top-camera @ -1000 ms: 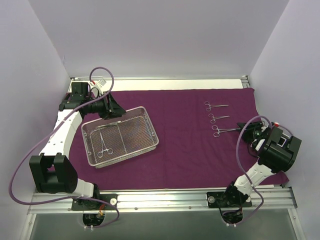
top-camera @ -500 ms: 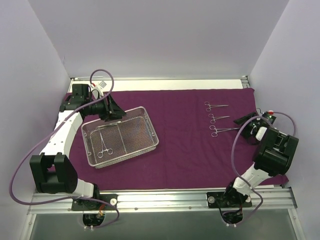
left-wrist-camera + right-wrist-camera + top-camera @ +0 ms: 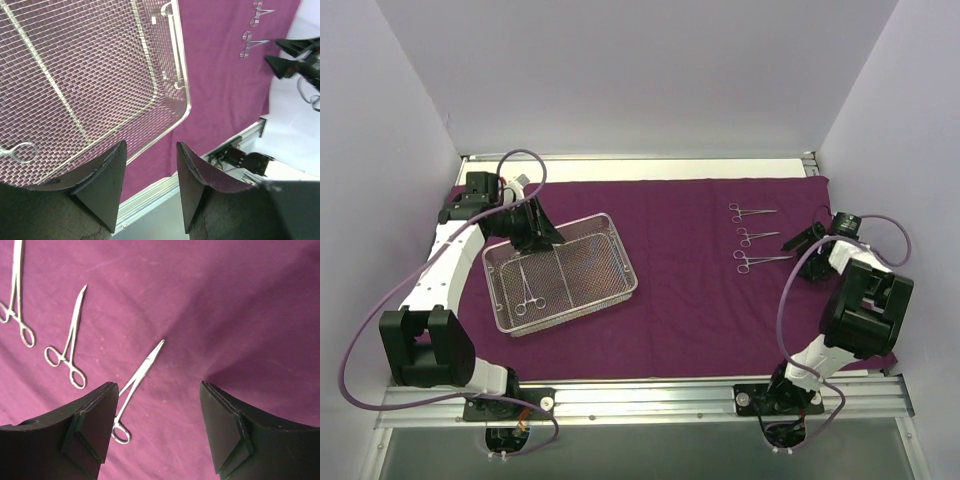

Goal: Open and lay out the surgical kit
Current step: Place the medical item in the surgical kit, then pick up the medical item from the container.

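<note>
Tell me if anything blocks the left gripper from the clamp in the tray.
Nothing visible does. The left gripper hangs open above the far-left corner of the tray; the clamp lies uncovered on its mesh.

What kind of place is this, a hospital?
Probably not a hospital, more likely a robot practice booth. Two robot arms are bolted to a metal rail, plain walls box everything in, and a purple cloth holds a wire tray and three clamps like a doctor's.

Purple cloth (image 3: pixel 690 300) is spread flat; a mesh tray (image 3: pixel 624 253) holding one clamp (image 3: pixel 527 287) is set at nine o'clock, three clamps (image 3: pixel 758 237) at two o'clock.
</note>
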